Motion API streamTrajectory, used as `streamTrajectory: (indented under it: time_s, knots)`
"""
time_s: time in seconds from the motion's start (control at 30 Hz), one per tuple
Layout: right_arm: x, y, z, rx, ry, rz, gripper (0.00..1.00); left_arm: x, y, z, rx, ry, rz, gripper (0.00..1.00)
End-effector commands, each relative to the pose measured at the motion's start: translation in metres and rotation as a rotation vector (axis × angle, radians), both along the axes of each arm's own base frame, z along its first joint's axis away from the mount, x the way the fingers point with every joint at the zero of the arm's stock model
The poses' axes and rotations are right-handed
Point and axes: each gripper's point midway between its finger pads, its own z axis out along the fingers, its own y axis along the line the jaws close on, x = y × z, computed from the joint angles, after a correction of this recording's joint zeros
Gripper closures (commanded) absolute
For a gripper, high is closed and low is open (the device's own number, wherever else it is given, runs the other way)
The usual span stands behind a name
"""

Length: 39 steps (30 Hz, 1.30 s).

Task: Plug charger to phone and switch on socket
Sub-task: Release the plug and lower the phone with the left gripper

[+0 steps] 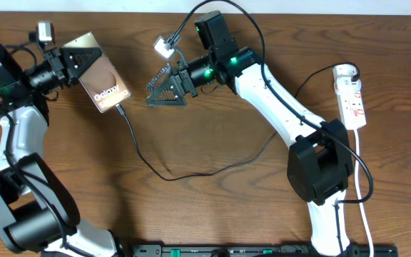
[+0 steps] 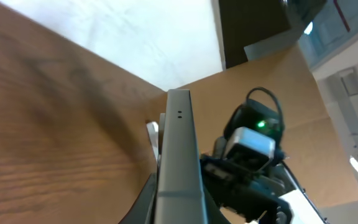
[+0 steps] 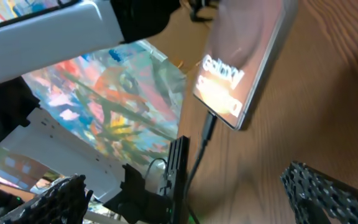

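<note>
At the desk's [image 1: 212, 207] left end, my left hand [image 1: 75, 61] is gripping the phone [image 1: 104, 84], charger [image 1: 155, 171] plugged in, while my right hand [image 1: 159, 86] is hovering wide open nearby.

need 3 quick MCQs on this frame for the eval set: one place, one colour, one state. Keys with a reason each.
1. Where is the narrow white power strip?
A) on the outer side of the white right arm
B) under the left arm
C) between the two tools

2. What colour is the thin cable running to the flat gold Galaxy phone?
A) white
B) black
C) red

3. The right tool is:
A) shut on the cable
B) open, empty
C) shut on the phone

Key:
1 A, the strip lies just past that arm.
2 B, a black line leaves the phone's lower edge.
3 B, its fingers stand wide apart with nothing between them.
</note>
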Motion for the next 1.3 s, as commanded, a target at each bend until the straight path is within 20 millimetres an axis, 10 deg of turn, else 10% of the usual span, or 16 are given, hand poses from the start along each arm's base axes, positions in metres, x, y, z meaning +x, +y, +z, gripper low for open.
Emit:
streamTrajectory:
  time_s: [0.0,0.5,0.73,1.27]
  knots:
    - [0.001,-0.004,0.018,0.021,-0.035,-0.008,0.01,-0.003,-0.001,-0.028,0.0,0.0,-0.019,0.93]
    - [0.002,-0.004,0.018,0.021,-0.034,-0.008,0.01,0.001,0.018,-0.164,0.002,0.456,0.292,0.92]
    - [0.002,-0.004,0.015,0.008,-0.029,-0.016,0.01,-0.04,0.048,-0.249,0.223,0.887,0.549,0.92]
    - [0.002,-0.003,0.01,-0.019,-0.017,-0.032,0.01,-0.079,0.064,-0.28,0.411,1.064,0.615,0.93]
